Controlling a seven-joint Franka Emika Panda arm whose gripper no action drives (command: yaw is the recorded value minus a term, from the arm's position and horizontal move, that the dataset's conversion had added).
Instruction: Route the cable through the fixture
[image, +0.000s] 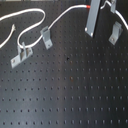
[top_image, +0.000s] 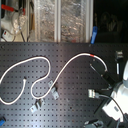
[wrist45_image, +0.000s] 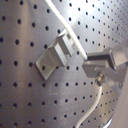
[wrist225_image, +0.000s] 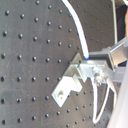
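The white cable (image: 60, 16) snakes over the black perforated board from the first exterior view's left, past two metal fixtures (image: 46, 35) (image: 22, 53), up to its red band (image: 89, 6). It also shows in the second exterior view (top_image: 64, 70). My gripper (image: 90, 33) hangs just beyond the red band, next to a third fixture (image: 116, 32). In both wrist views the gripper (wrist45_image: 102, 70) (wrist225_image: 100, 72) is shut on the cable (wrist45_image: 64, 27) (wrist225_image: 79, 30), which runs across the top edge of that fixture (wrist45_image: 54, 57) (wrist225_image: 69, 84). The cable's free end lies on the board at the first exterior view's far left.
The perforated board (image: 65, 90) fills the first exterior view. Shelves with clear bins (top_image: 60, 20) stand behind the board in the second exterior view. The white arm body (top_image: 119, 90) is at the second exterior view's right.
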